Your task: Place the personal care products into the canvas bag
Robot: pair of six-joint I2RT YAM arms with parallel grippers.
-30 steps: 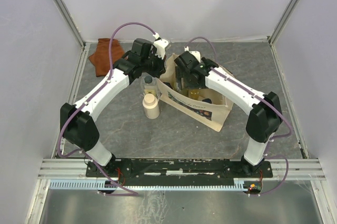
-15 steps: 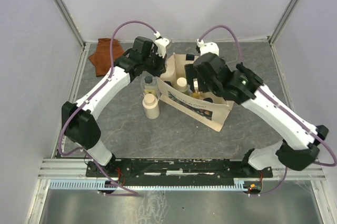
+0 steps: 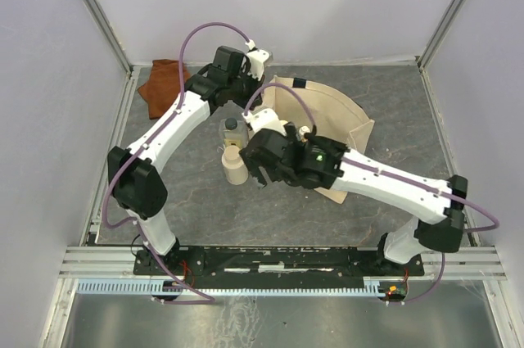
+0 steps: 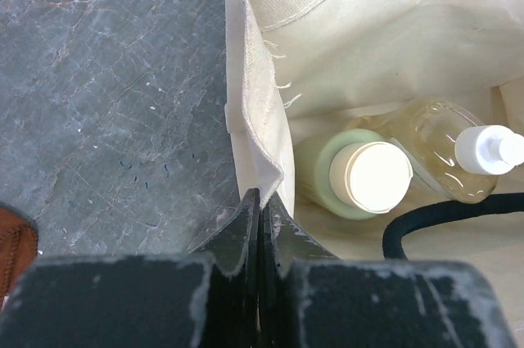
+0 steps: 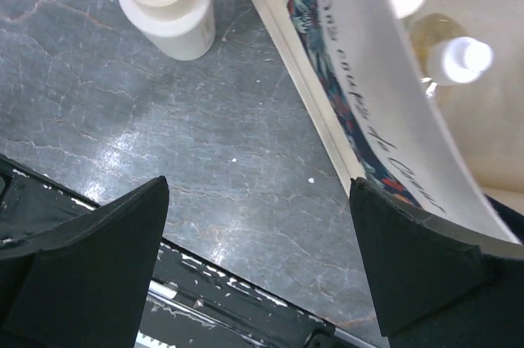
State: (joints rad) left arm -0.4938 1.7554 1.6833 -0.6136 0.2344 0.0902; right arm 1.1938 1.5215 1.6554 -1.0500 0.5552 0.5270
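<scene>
While the left gripper (image 4: pixel 260 210) pinches the rim of the beige canvas bag (image 4: pixel 393 29), the olive-green cylinder (image 4: pixel 368 178) and amber flat bottle (image 4: pixel 438 155) sit inside it. Just outside the bag stand the cream cylinder (image 3: pixel 235 164) and clear square bottle (image 3: pixel 232 132); the right gripper (image 5: pixel 255 192) gapes wide, empty, at the bag's printed side.

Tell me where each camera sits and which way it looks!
Top external: high behind the robot, looking down at the table; the whole left arm and right arm show.
Left wrist: on the left arm, looking down into the canvas bag; the left gripper pinches the bag's rim.
Right wrist: on the right arm, looking down at the cream bottle and the bag's printed side; the right gripper is open.
Shared: both wrist views show the amber bottle inside the bag.
</scene>
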